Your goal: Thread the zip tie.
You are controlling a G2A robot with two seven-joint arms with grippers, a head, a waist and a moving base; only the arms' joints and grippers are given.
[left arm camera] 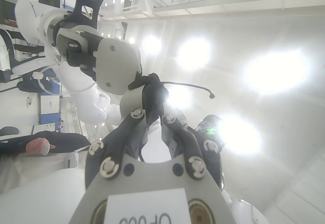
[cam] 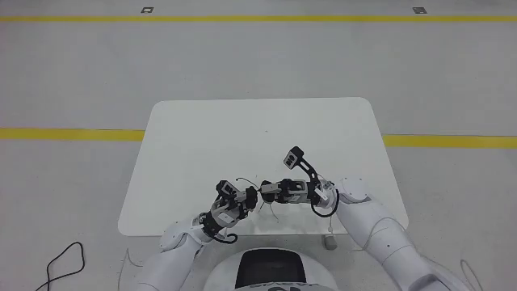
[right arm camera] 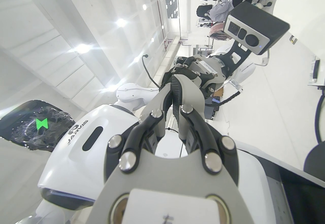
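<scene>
The zip tie [left arm camera: 193,86] is a thin black strand whose free tail curves up and away from where the two grippers meet. My left gripper [left arm camera: 152,105] is shut on it, fingers pressed together on the dark bunched end. My right gripper [right arm camera: 174,85] is also shut, its ribbed pads closed, and the zip tie [right arm camera: 147,70] arches off beside its tips. In the top view the left gripper [cam: 249,197] and right gripper [cam: 266,191] face each other tip to tip above the near part of the white table [cam: 258,129]. The grip point itself is hidden between the fingers.
The table's near edge lies just under the grippers. Yellow floor lines [cam: 73,134] run past the table on both sides. A black cable [cam: 65,260] loops on the floor at the near left.
</scene>
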